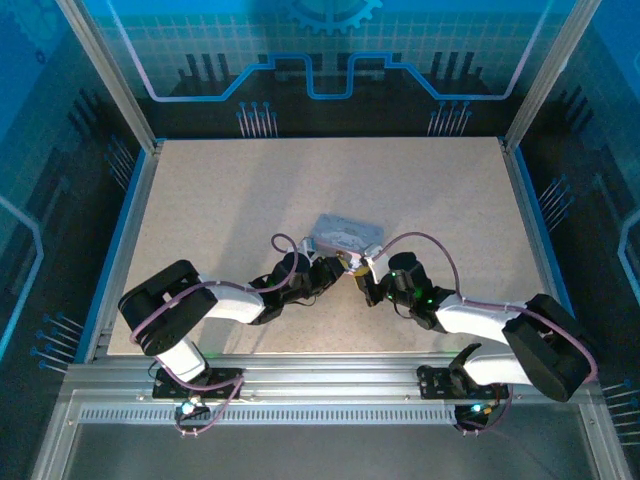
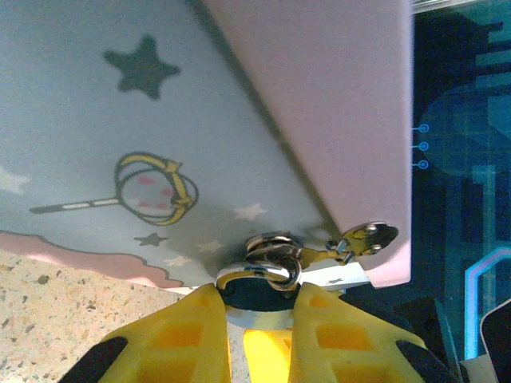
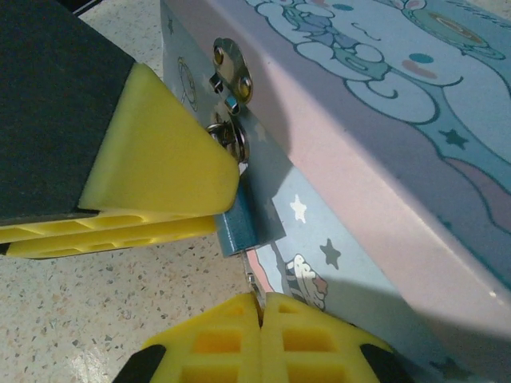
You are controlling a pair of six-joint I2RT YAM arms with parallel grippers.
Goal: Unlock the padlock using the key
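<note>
The padlock (image 3: 237, 227), small with a dark bluish body, hangs by its silvery shackle (image 2: 274, 267) from the hasp (image 3: 231, 73) on the front of the pastel tin (image 1: 345, 236). My left gripper (image 2: 257, 309) is shut on the padlock body, one yellow finger (image 3: 160, 163) on each side. My right gripper (image 3: 262, 309) is shut on the key (image 3: 255, 286). The key's thin silvery shaft runs from the fingertips up to the underside of the padlock. In the top view both grippers meet at the tin's near side, the left gripper (image 1: 333, 268) and the right gripper (image 1: 366, 272).
The tin with its cartoon lid (image 3: 399, 64) lies on the speckled table (image 1: 230, 200), just beyond the grippers. Metal frame rails (image 1: 130, 200) border the table left and right. Open tabletop lies all round the tin.
</note>
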